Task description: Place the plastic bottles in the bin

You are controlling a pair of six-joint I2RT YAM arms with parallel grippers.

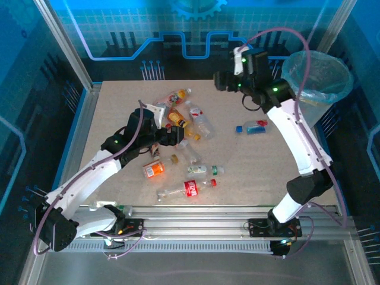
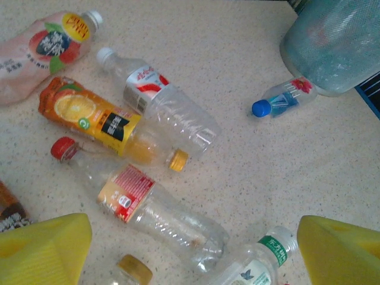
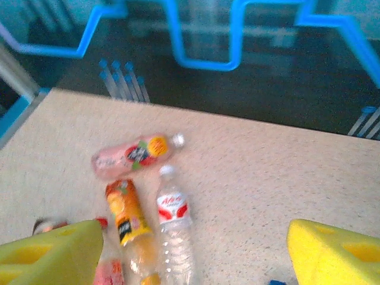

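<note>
Looking across the table [image 1: 267,172], I find the most open room on its right half: bare top runs from the near metal rail up to a lone blue-capped bottle [image 1: 254,126]. The bin [image 1: 314,104] stands at the far right edge, translucent grey-blue with a pale blue-green bag folded over its rim. The plastic bottles [image 1: 184,142] lie on their sides in a loose scatter left of centre, well apart from the bin and clear of the table's left edge.

My left gripper [image 2: 190,255] hangs over that scatter with its yellow pads spread wide, holding nothing. Below it lie:
- a pink bottle [image 2: 41,50] with a white cap
- an orange bottle [image 2: 101,119] with a yellow cap, its label showing an orange slice
- a clear bottle [image 2: 160,98] with a red-and-white label and a white cap
- a crumpled red-capped bottle [image 2: 136,205] with a red-and-cream label
- a bottle with a green label [image 2: 261,264]

Some characters on these labels are large enough for me to read.

My right gripper [image 3: 190,249] is raised over the far side of the table, left of the bin. Its jaws are apart and empty.
</note>
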